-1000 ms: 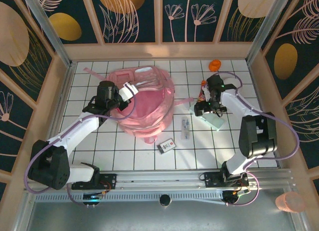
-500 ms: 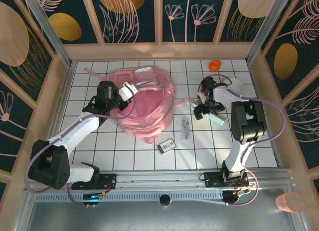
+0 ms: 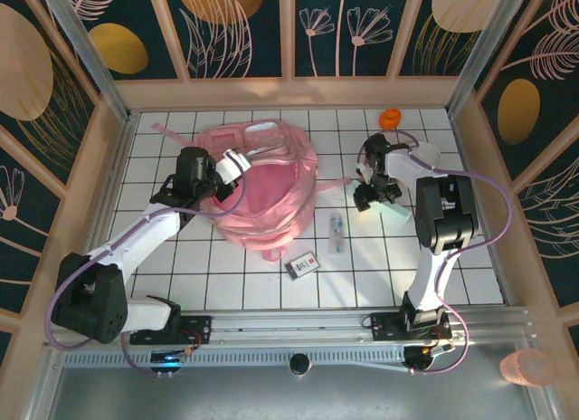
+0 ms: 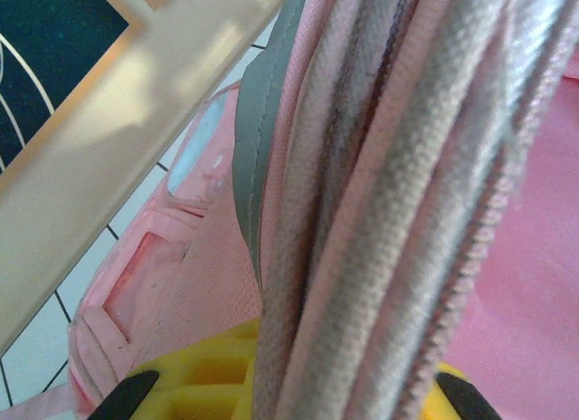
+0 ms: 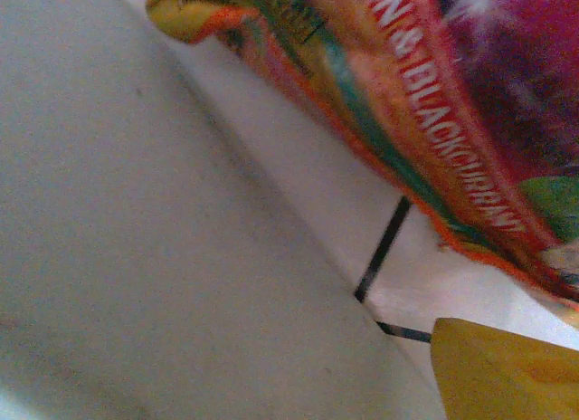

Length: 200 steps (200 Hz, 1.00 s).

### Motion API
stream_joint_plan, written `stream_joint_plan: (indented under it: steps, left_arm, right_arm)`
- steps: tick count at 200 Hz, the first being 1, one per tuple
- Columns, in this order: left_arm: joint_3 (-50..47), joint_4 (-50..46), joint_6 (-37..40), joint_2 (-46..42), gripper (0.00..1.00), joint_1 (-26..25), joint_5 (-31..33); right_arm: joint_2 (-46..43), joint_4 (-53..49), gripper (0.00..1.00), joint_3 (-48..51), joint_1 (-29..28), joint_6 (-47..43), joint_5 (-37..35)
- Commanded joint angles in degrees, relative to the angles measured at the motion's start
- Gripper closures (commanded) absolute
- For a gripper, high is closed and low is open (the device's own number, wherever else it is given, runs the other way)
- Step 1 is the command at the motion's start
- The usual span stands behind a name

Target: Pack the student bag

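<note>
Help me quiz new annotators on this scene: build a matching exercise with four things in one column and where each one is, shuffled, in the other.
Things:
1 student bag
2 orange object
3 small box
4 snack packet

Places:
A by the far edge of the table, right side
B beside the right gripper
C gripped by the left gripper
D nearest the arm bases

Pairs: 1-C, 2-A, 3-D, 4-B
</note>
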<state>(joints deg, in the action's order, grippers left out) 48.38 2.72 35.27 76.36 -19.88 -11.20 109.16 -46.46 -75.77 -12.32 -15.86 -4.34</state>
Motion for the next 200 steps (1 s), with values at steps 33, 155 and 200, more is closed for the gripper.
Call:
stream_joint_plan:
  steps: [33,155,200]
  left_arm:
    - [1.28,4.31,-1.72,0.63,1.0,-0.12,-5.04]
    - [1.09,4.46,-2.72,-1.11,1.0,-0.08,-5.21]
    - [1.97,5.18,-5.18,-1.95,1.0,-0.07,-5.68]
  right_arm:
    - [-1.76,-5.03,0.43,-4.56,0.62,1.02,-3.17]
    - [-4.23,-7.66,0.61,-7.56,1.3,3.2,-0.29]
    - [-15.28,-6.29,0.65,-10.37,1.33,11.43,7.77]
